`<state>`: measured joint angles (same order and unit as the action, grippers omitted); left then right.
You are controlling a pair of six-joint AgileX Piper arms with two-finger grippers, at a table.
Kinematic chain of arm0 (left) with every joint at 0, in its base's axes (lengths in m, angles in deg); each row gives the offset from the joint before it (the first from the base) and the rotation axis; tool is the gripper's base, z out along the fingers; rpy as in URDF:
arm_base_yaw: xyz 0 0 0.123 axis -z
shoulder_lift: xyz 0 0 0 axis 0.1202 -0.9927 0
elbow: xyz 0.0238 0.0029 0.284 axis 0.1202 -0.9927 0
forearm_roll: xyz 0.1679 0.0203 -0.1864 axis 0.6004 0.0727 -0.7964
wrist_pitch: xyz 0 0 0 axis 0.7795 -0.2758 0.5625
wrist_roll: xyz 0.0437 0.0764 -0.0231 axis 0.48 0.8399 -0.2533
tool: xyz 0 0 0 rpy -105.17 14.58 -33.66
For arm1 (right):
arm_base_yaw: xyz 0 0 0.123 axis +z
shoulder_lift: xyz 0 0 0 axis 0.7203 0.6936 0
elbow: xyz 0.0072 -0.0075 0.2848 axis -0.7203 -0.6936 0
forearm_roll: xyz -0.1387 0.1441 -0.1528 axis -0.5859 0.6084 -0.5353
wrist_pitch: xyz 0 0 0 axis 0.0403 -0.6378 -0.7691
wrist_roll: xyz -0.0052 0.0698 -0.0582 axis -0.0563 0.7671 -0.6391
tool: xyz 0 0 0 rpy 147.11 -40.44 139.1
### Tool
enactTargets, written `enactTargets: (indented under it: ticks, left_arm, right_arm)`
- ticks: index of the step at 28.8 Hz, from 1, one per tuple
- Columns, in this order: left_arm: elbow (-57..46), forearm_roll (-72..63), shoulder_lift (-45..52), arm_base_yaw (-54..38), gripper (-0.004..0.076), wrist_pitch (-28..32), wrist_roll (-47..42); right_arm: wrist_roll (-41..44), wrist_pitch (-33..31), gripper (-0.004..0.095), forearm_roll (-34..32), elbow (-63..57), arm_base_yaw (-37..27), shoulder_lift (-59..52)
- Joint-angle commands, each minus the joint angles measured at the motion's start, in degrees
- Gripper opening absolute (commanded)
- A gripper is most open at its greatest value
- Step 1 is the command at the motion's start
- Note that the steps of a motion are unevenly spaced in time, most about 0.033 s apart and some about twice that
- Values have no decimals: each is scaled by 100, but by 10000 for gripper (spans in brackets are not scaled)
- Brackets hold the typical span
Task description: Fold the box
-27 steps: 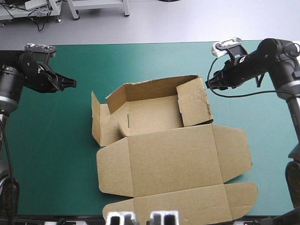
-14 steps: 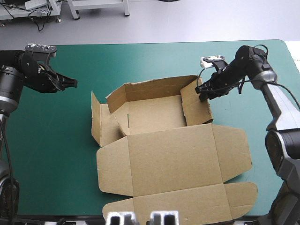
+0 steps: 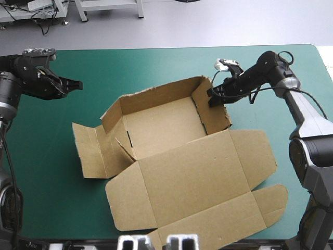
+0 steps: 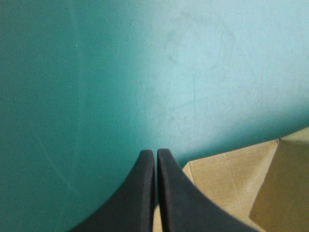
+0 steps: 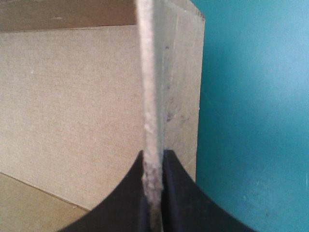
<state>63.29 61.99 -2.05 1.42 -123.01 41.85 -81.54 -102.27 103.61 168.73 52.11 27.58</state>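
The right tool [image 3: 212, 99] is pinching the box [image 3: 161, 125] by the top edge of its right wall. The board is squeezed between its 2 black fingers [image 5: 178, 193]. The left tool [image 3: 78, 83] is hanging over the teal-green bench [image 3: 47, 192] near the far left corner, pressed together on nothing. The box is sitting mid-bench as an open tray. Its lid [image 3: 197, 177] is lying flat toward the near edge.

Brown box [image 3: 187, 177] — teal-green cover [image 3: 41, 156] — black end effector fingers [image 4: 137, 193].

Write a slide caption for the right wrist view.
Black-fingered right gripper shut on a raised wall of the brown cardboard box.
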Motion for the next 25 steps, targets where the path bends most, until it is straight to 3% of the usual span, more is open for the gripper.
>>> enactTargets:
  ticks: [1,9,15,19,25]
  left_arm:
    - [184,-853,157,-452,6,633,8]
    - [184,-2245,-110,-1727,6,914,587]
    - [184,-4997,-555,-2260,6,150,1864]
    - [184,-6786,-909,-2260,6,-743,2656]
    - [184,-7893,-979,-2025,6,-785,2691]
  right_arm:
    - [26,-225,-9,602,606,-203,-678]
    - [292,-225,-9,758,1644,-552,-1370]
    - [386,-225,-9,990,2292,-559,-1589]
    - [502,-225,-9,1033,2774,-559,-1610]
    - [591,-59,-9,1006,3107,-559,-1619]
